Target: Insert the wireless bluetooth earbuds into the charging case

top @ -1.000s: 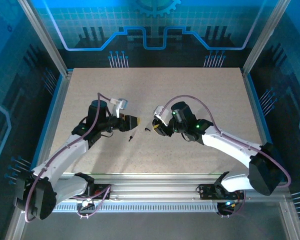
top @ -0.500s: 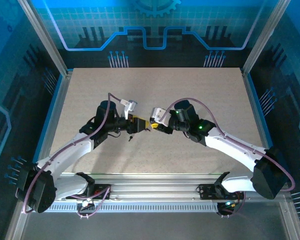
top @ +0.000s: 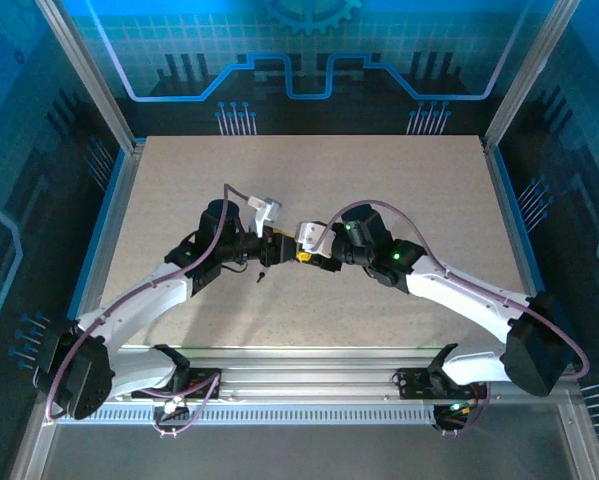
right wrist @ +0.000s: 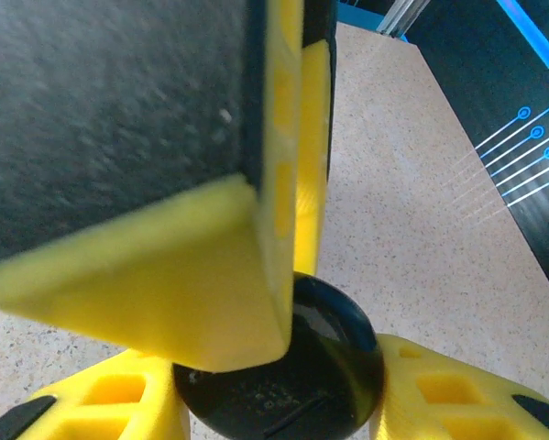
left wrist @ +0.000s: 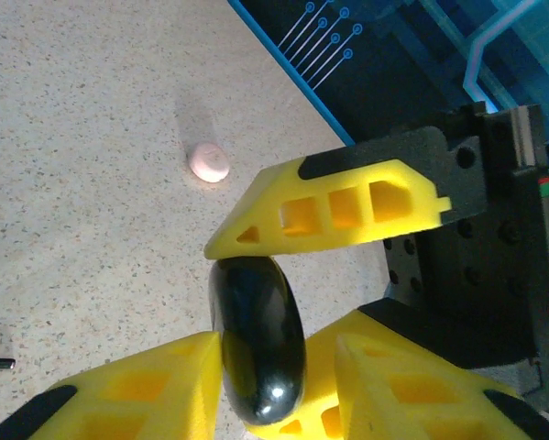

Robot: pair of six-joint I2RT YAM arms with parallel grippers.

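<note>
In right claw (right wrist: 272,401): black charging case (right wrist: 324,362) (edge-on to left wrist camera)

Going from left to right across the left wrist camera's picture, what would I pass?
A small pale pink earbud → glossy black round case → black blocky wrist of the other arm.
</note>
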